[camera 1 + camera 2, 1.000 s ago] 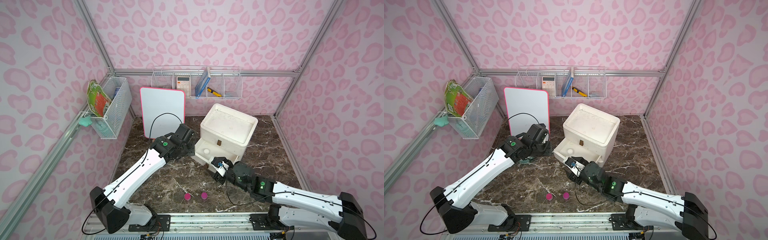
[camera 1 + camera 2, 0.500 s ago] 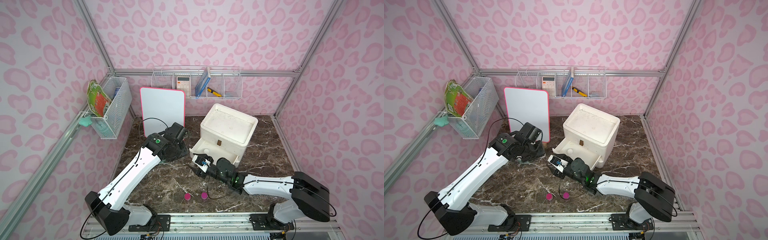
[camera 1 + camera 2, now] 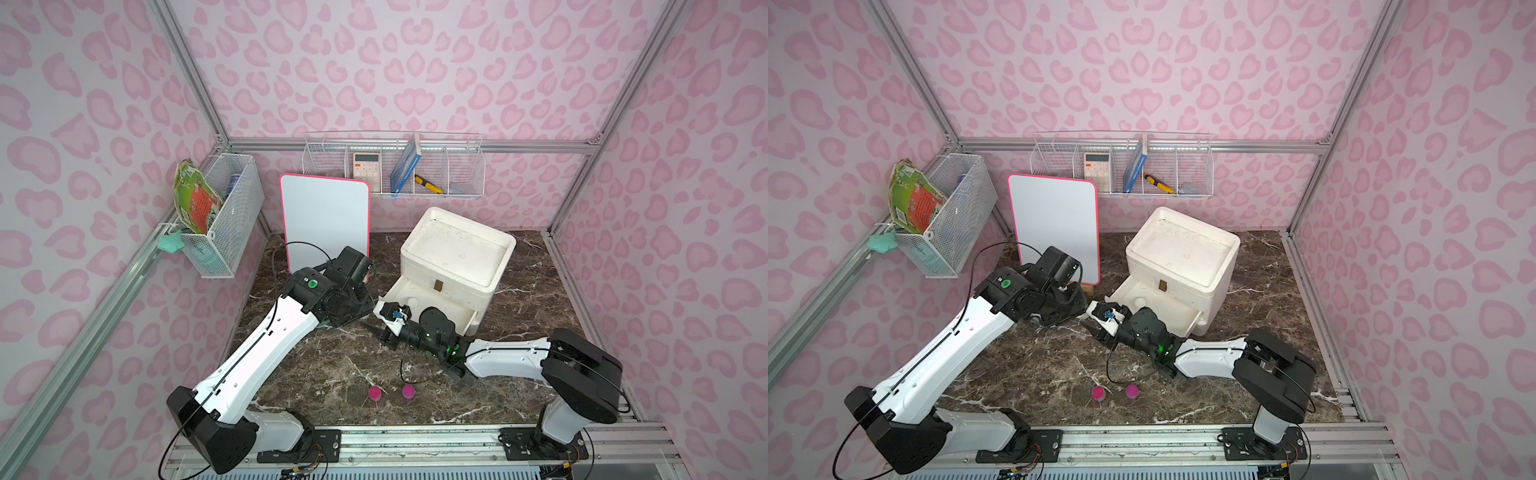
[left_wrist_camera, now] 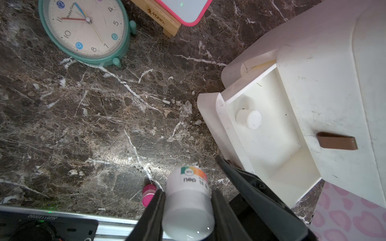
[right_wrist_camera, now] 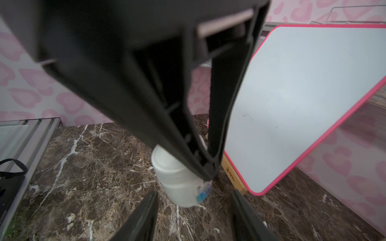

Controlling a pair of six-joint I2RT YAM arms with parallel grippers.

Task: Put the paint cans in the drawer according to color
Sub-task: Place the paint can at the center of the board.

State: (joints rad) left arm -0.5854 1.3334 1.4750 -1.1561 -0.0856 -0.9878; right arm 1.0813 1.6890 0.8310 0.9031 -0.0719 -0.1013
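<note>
My left gripper (image 4: 188, 193) is shut on a white paint can (image 4: 188, 208) and holds it well above the marble floor, left of the drawer chest (image 3: 457, 257). A lower drawer (image 4: 271, 133) is pulled out, with another white can (image 4: 249, 119) standing inside. My right gripper (image 5: 194, 221) is open, its fingers on either side of the held can (image 5: 181, 183) and apart from it; in a top view it (image 3: 376, 330) points left under the left wrist. Two pink cans (image 3: 375, 392) (image 3: 408, 390) stand near the front rail in both top views.
A teal alarm clock (image 4: 85, 31) stands on the floor beside a pink-rimmed whiteboard (image 3: 326, 224) on a wooden stand. Wire baskets hang on the back wall (image 3: 395, 170) and the left wall (image 3: 224, 216). The right arm lies low in front of the open drawer.
The right arm has swung left from the open drawer's front to the left gripper, its jaws narrowing. The left wrist drew back left with the white can.
</note>
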